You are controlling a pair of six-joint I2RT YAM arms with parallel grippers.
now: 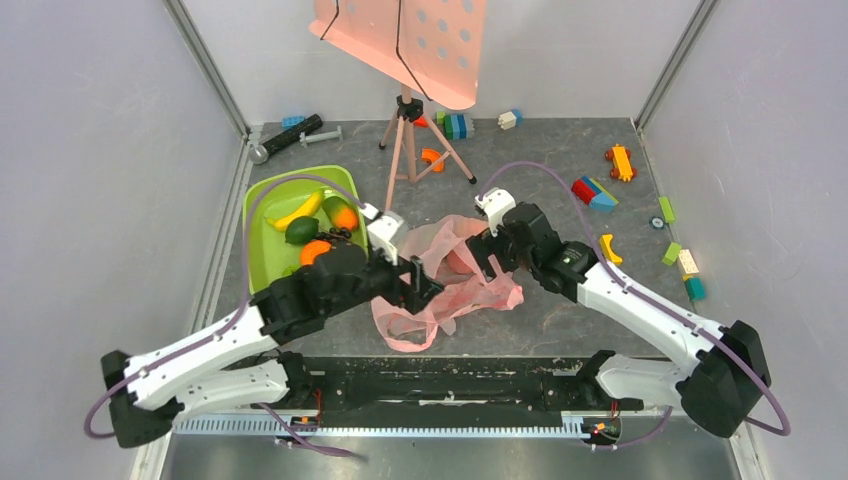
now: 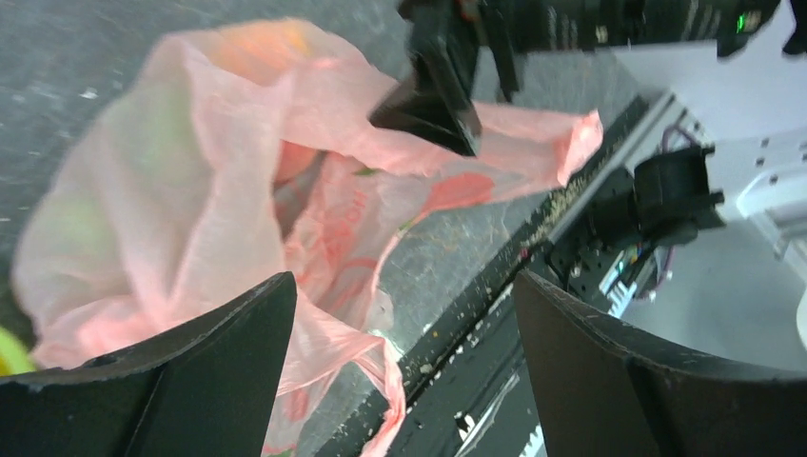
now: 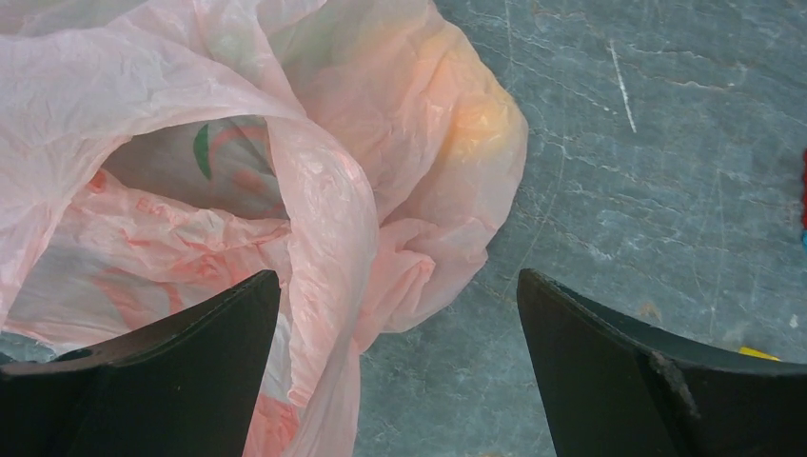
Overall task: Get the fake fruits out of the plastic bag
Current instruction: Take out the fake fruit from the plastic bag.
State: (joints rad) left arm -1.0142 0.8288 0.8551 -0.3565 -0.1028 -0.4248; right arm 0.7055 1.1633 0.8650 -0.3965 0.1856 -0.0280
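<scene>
Bag first: the thin, crinkly, translucent pink plastic carrier bag [image 1: 455,275] lies slumped on the dark grey tabletop [image 1: 560,160], directly between the two sets of jaws, its length running roughly from one to the other. Left jaws and right jaws both stand wide apart, gripping nothing. Just ahead of the right jaws a yellow-orange bulge [image 3: 476,133] glows through the film, probably fruit. Beyond the left jaws, a lime-green plastic tray [image 1: 262,195] holds a yellow banana [image 1: 300,208], a green lime [image 1: 301,230] and orange fruits [image 1: 315,250].
</scene>
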